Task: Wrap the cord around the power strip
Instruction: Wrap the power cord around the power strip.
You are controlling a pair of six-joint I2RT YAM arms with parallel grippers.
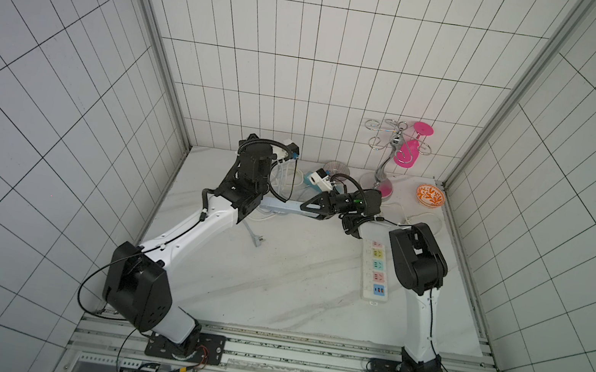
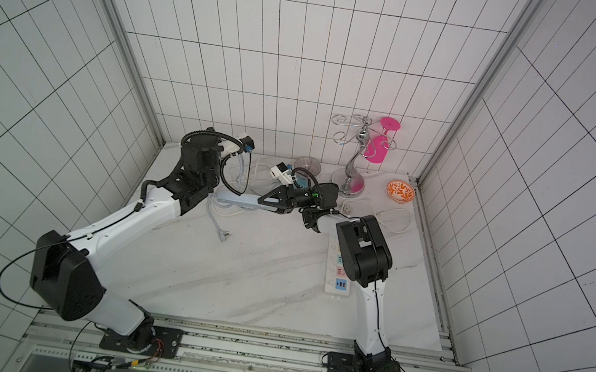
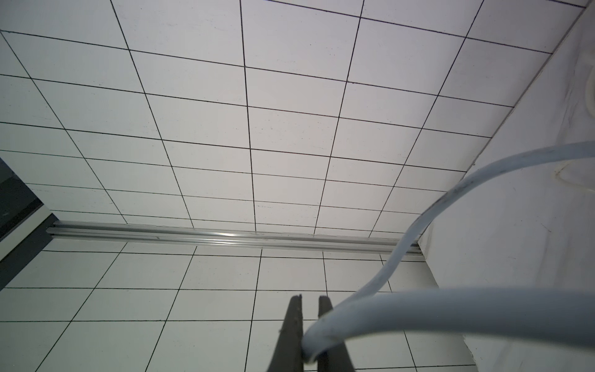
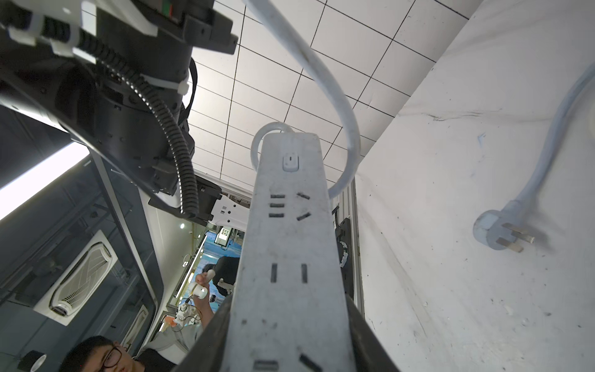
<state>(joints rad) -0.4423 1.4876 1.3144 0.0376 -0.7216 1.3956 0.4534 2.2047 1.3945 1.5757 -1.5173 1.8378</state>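
Nearest the arm bases, a long white strip with coloured sockets (image 1: pixel 376 271) lies flat on the marble worktop (image 1: pixel 272 295), one end tucked under the right arm (image 1: pixel 415 258). Further in, the plug (image 1: pixel 258 242) of the cord (image 4: pixel 547 154) rests on the worktop with its prongs bare.

Beyond the plug, the right jaws are clamped on one end of the power strip (image 1: pixel 279 205), with a dark finger (image 4: pixel 209 335) pressed against each long side. The strip reaches across to the left arm (image 1: pixel 244 183) and seems to be held off the worktop. At its far end the cord leaves in a tight curl, then arcs up and over.

The left jaws are all but together and pinch the cord low between the fingers (image 3: pixel 291 328), with only a slit showing at their tips. In both top views the left wrist hides these jaws and the strip's far end.

Just behind the right wrist sits a small teal strip (image 1: pixel 314 181). Along the back wall are a clear glass bowl (image 1: pixel 335 168), a chrome rack (image 1: pixel 385 168) carrying an upturned pink glass (image 1: pixel 408 153), and an orange-patterned bowl (image 1: pixel 430 195). A thin white cord (image 1: pixel 428 216) loops in front of that bowl.
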